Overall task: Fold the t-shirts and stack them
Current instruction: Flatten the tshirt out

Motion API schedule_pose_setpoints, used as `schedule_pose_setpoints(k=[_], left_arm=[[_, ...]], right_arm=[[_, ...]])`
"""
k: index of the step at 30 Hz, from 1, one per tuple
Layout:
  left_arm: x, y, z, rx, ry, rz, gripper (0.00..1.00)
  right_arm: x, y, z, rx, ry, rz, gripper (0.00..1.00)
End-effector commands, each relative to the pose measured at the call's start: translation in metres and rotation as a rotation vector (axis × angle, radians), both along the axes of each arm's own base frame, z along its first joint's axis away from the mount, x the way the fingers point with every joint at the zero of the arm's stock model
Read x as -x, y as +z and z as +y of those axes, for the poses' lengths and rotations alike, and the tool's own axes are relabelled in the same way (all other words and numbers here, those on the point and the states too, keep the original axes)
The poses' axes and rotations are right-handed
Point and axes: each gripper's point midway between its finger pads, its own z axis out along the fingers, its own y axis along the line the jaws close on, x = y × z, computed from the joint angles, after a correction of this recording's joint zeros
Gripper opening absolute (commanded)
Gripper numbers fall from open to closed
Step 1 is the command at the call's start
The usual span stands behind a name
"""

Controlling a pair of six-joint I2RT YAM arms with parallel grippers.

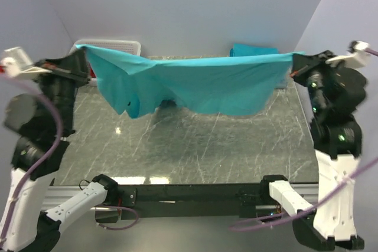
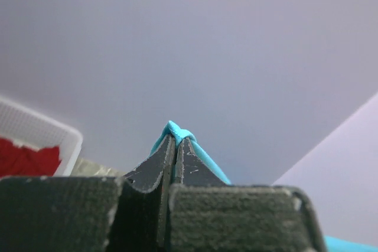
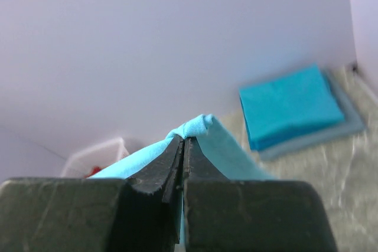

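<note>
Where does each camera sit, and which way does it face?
Top external: above and behind, looking down on the table; left arm and right arm stretch a t-shirt.
Left wrist: on its arm, facing the wall past the left end effector; white basket left.
Right wrist: likewise, past the right end effector toward folded t-shirts.
Shared by all: the stretched t-shirt.

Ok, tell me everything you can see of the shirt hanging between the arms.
The t-shirt is plain turquoise soft fabric, spread wide in the air over the table. The left gripper and right gripper each pinch one end of its top edge, fingers shut. That edge is nearly taut; below it sags in loose folds.
</note>
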Motion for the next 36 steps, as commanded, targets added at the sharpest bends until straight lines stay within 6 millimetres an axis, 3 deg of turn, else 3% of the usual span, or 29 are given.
schedule_pose_setpoints(k=[1,7,10,13,16,18,20,21,23,24,26,27,28,29,30,32,33,34,35,36], left_arm=[[0.052,0.065,0.016,-0.068,-0.022,-0.175,0.01],[0.12,0.126,0.031,-0.104,-0.08,-0.359,0.01],[0.145,0.148,0.031,-0.128,-0.126,-0.435,0.01],[0.154,0.16,0.033,-0.138,-0.124,-0.466,0.01],[0.141,0.159,0.034,-0.138,-0.088,-0.448,0.01],[0.127,0.155,0.036,-0.123,-0.046,-0.433,0.01],[0.072,0.12,0.029,-0.138,0.039,-0.311,0.01],[0.072,0.124,0.029,-0.129,0.042,-0.328,0.01],[0.014,0.077,0.019,-0.174,0.12,-0.176,0.01],[-0.004,0.059,0.014,-0.189,0.139,-0.127,0.0],[-0.058,-0.001,-0.002,-0.253,0.184,0.008,0.0],[-0.076,-0.022,-0.008,-0.284,0.182,0.044,0.01],[-0.1,-0.062,-0.019,-0.32,0.158,0.114,0.01],[-0.127,-0.089,-0.032,-0.361,0.09,0.146,0.01],[-0.145,-0.114,-0.038,-0.383,0.042,0.183,0.01],[-0.191,-0.188,-0.049,-0.377,-0.08,0.299,0.01],[-0.204,-0.216,-0.054,-0.382,-0.124,0.342,0.0],[-0.216,-0.244,-0.06,-0.402,-0.172,0.386,0.01],[-0.239,-0.291,-0.065,-0.419,-0.214,0.463,0.01],[-0.245,-0.314,-0.079,-0.428,-0.295,0.498,0.01]], right_arm=[[0.054,0.057,-0.011,0.064,-0.05,-0.143,0.0],[0.134,0.111,-0.009,0.108,-0.035,-0.325,0.0],[0.169,0.126,-0.006,0.123,-0.019,-0.4,0.0],[0.189,0.131,-0.006,0.127,-0.024,-0.437,0.0],[0.184,0.124,-0.006,0.135,-0.021,-0.413,0.0],[0.166,0.11,-0.007,0.133,-0.023,-0.366,0.0],[0.136,0.087,-0.011,0.112,-0.047,-0.286,0.01],[0.127,0.078,-0.014,0.105,-0.06,-0.259,0.01],[0.102,0.056,-0.017,0.087,-0.079,-0.189,0.01],[0.08,0.029,-0.02,0.084,-0.091,-0.118,0.01],[0.05,-0.005,-0.019,0.075,-0.09,-0.03,0.02],[0.03,-0.041,-0.02,0.079,-0.089,0.058,0.02],[0.01,-0.06,-0.021,0.077,-0.095,0.104,0.02],[-0.007,-0.1,-0.02,0.081,-0.094,0.194,0.02],[-0.022,-0.113,-0.02,0.083,-0.089,0.205,0.03],[-0.056,-0.167,-0.016,0.097,-0.056,0.328,0.03],[-0.071,-0.195,-0.013,0.1,-0.038,0.365,0.04],[-0.091,-0.237,-0.007,0.1,0.009,0.47,0.04],[-0.101,-0.261,-0.004,0.106,0.031,0.529,0.04],[-0.111,-0.275,-0.002,0.105,0.042,0.579,0.04]])
